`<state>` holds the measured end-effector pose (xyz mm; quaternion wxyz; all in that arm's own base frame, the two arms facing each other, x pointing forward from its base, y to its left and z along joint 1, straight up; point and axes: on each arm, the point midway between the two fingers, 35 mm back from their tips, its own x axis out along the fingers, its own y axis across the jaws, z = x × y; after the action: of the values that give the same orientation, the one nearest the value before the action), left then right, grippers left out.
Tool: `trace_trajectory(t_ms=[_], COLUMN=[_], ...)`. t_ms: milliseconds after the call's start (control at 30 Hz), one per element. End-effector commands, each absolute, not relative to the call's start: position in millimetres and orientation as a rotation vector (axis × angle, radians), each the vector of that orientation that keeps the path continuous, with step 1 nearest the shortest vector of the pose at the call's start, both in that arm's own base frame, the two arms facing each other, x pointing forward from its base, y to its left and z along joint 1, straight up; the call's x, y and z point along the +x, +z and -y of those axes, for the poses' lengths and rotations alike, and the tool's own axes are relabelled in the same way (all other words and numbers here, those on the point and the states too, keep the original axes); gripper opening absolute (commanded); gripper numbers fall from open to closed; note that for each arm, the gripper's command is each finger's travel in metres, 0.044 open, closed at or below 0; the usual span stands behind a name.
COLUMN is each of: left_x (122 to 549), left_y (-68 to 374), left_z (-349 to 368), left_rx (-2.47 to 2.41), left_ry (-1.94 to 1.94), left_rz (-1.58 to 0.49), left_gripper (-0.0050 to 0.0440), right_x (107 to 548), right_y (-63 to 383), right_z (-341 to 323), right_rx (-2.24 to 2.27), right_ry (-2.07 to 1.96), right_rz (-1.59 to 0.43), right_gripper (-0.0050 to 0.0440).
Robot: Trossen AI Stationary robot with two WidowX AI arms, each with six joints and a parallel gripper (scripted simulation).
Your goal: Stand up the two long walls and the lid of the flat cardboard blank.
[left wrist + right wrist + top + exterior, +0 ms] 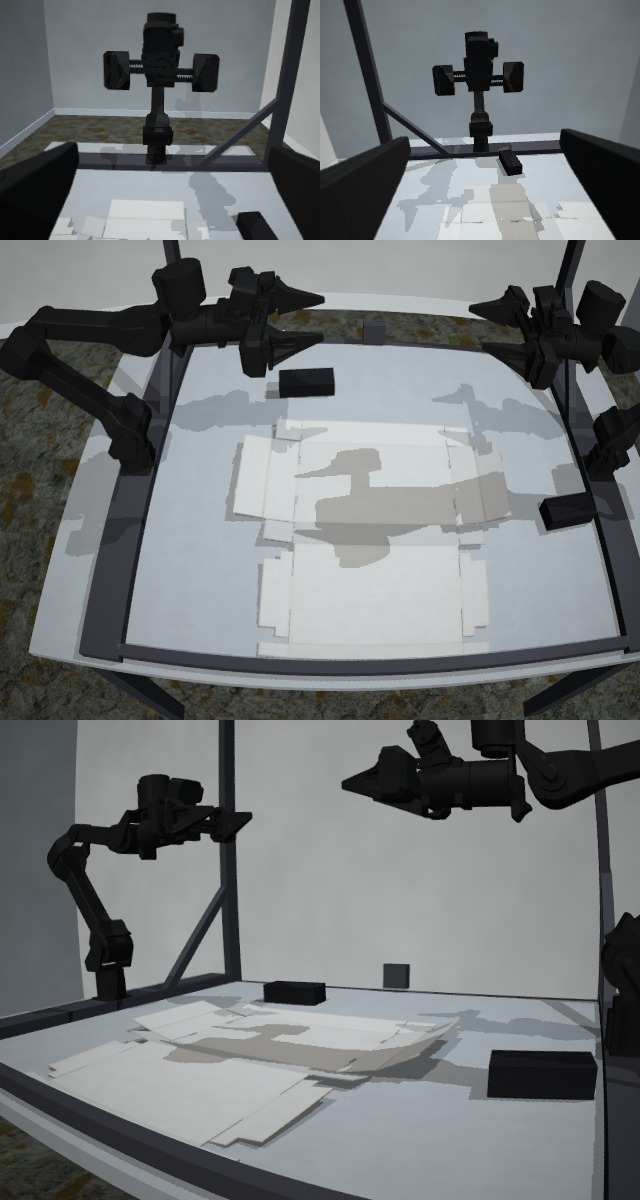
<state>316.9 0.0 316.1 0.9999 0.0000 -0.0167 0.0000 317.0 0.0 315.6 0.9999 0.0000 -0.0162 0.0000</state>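
The white cardboard blank lies unfolded in the middle of the table. It also shows in the exterior view, the left wrist view and the right wrist view. Its far, wide section is bowed, and one end lifts slightly off the table. No wall or lid stands upright. My left gripper is open and empty, high above the table's back right. My right gripper is open and empty, high above the back left. Neither gripper touches the blank.
One black block lies behind the blank under my right gripper. Another black block lies beside the blank's right end, near my left arm's base. A small grey cube sits on the back rail. A dark frame rail borders the table.
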Motion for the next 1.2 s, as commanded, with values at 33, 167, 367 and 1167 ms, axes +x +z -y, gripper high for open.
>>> trace_trajectory(t_ms=[33,167,367,1167], left_x=[315.7,315.7,315.7,315.7], left_y=[322.9,322.9,322.9,322.9], left_z=[0.0,0.0,0.0,0.0], left_rx=[0.000,0.000,0.000,0.000], left_ry=[0.000,0.000,0.000,0.000], left_rz=[0.050,0.050,0.050,0.050], left_gripper=[0.0440,0.0440,0.0440,0.0034], right_x=[315.7,315.7,315.7,358.0], right_y=[322.9,322.9,322.9,159.9], right_z=[0.0,0.0,0.0,-54.7], right_rx=[0.000,0.000,0.000,0.083], right_ry=[0.000,0.000,0.000,0.083], right_rz=[0.050,0.050,0.050,-0.802], right_gripper=[0.0440,0.0440,0.0440,0.0282])
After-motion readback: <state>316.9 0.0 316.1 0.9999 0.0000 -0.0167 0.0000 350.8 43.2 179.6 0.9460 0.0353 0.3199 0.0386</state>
